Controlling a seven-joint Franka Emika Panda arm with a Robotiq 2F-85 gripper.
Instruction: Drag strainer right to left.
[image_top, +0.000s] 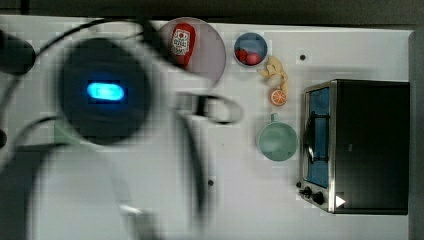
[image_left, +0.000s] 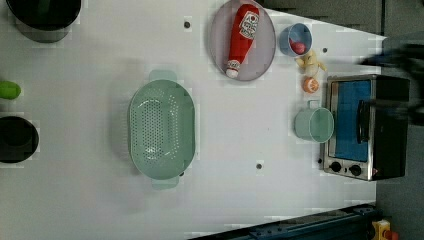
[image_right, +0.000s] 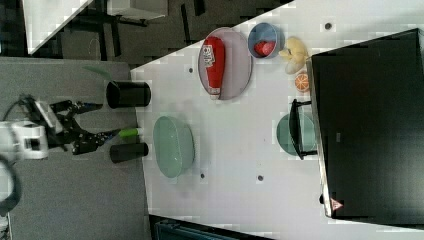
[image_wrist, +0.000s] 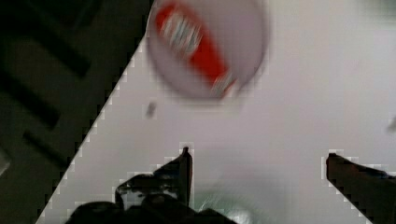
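The strainer (image_left: 161, 129) is a pale green perforated oval basket lying open side up on the white table (image_left: 90, 200), left of the table's middle in the left view. The right view shows the strainer (image_right: 173, 146) near the table's left edge. In the top view my blurred arm covers it, apart from a green sliver (image_top: 62, 132). My gripper (image_wrist: 259, 158) is open with nothing between its dark fingers (image_wrist: 184, 165), hanging above the table. A blurred pale green patch lies just below them. In the right view the gripper (image_right: 105, 121) hangs left of the strainer.
A grey plate (image_left: 267, 47) with a red ketchup bottle (image_left: 241, 37) sits beyond the strainer. A blue bowl (image_left: 295, 39), an orange slice (image_left: 310, 85), a green mug (image_left: 314, 124) and a toaster oven (image_left: 365, 127) stand at the left view's right. Two black cups (image_left: 17, 139) stand at its left.
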